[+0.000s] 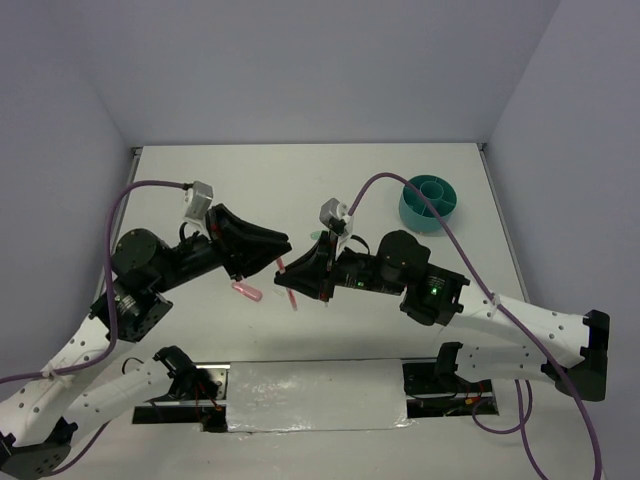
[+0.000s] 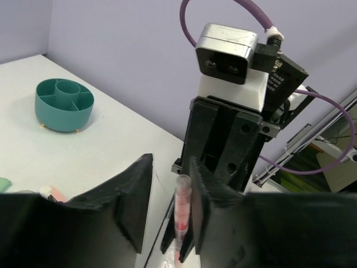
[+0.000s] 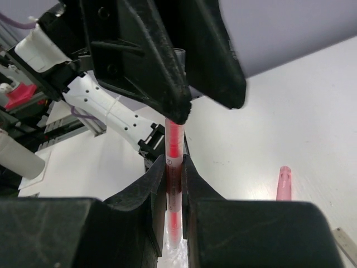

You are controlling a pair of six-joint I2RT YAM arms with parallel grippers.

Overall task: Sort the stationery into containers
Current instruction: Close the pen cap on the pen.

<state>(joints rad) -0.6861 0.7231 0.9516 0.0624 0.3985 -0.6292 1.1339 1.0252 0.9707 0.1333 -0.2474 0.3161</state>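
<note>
Pink and thin, the pen hangs in the air rather than lying on the table, held near upright. The right pincer is clamped tight on its lower barrel, the two black fingers pressed against either side. Its upper end reaches up between the fingers of the left pincer, whose jaws stand apart: the pen leans against one finger and a clear gap separates it from the other, so that side holds nothing. This looks like a hand-to-hand pass, and it makes sense, since the right arm sits on the same side as the teal cup, which stands well apart at the far right of the table with its divided compartments facing up. Gripping low on the barrel leaves the long upper part free, which I judge would suit tipping the pen end-first into a compartment. A pink capsule lies on the table just below the meeting pincers, not yet sorted.
</note>
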